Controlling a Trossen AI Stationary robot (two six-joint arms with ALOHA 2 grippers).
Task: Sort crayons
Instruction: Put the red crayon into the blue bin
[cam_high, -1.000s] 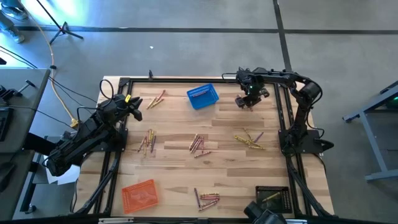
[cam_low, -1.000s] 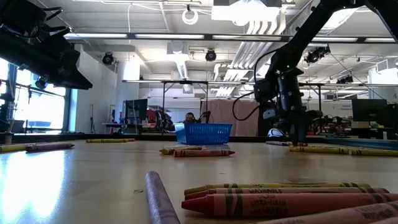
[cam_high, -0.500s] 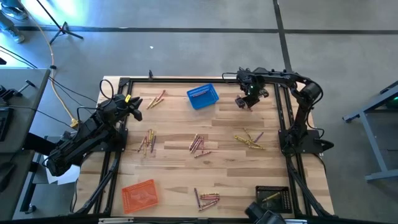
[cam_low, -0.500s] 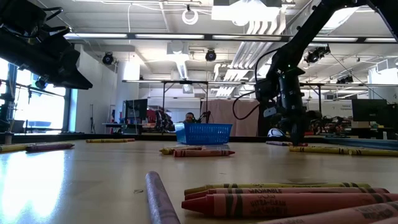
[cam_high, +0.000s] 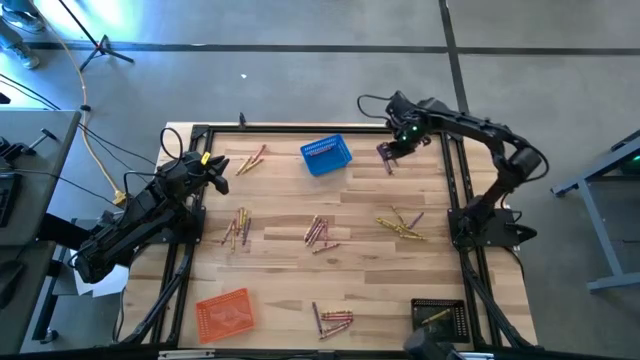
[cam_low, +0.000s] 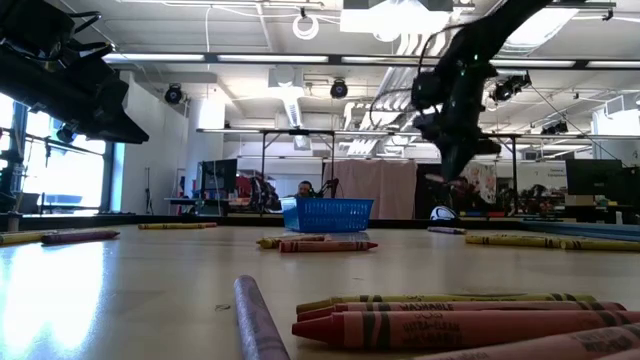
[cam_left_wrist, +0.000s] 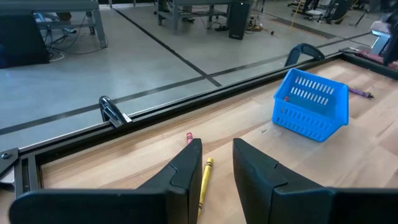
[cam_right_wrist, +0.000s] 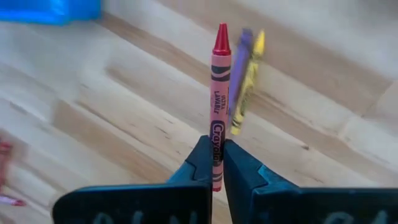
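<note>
- High view looks straight down on the whole table (cam_high: 290, 265).
- Low view skims level across it; both share the blue basket (cam_low: 327, 214).
- Wrist views sit close.

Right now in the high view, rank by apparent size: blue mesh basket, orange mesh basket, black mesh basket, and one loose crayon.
1. Orange mesh basket and black mesh basket: too alike to rank
2. Blue mesh basket
3. Loose crayon, far smallest

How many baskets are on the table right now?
3. The blue basket sits at the far edge near the middle, the orange basket at the near left corner, and the black basket at the near right corner, partly hidden by a dark object in the high view.
</note>
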